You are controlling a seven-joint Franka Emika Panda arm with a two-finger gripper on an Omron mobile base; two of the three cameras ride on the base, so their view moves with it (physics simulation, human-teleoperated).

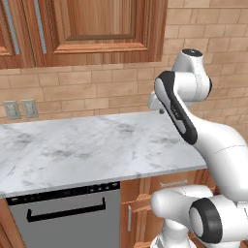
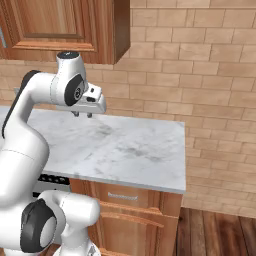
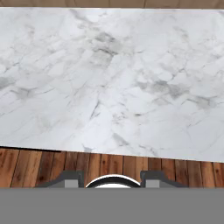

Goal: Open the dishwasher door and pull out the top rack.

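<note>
Left base view: dishwasher door (image 1: 68, 220) shut, its bar handle (image 1: 66, 211) lying level, well below-left of the claw (image 1: 156, 107) — fingers parted, empty — above the worktop (image 1: 87, 145).

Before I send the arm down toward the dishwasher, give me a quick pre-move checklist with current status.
1. Dishwasher door shut, ready to open: ok.
2. Black bar handle unobstructed: ok.
3. End effector near the handle: not ok; it hangs above the marble counter.
4. End effector open: ok; the fingertips stand apart.
5. Top rack state: cannot tell; it sits behind the shut door.
</note>
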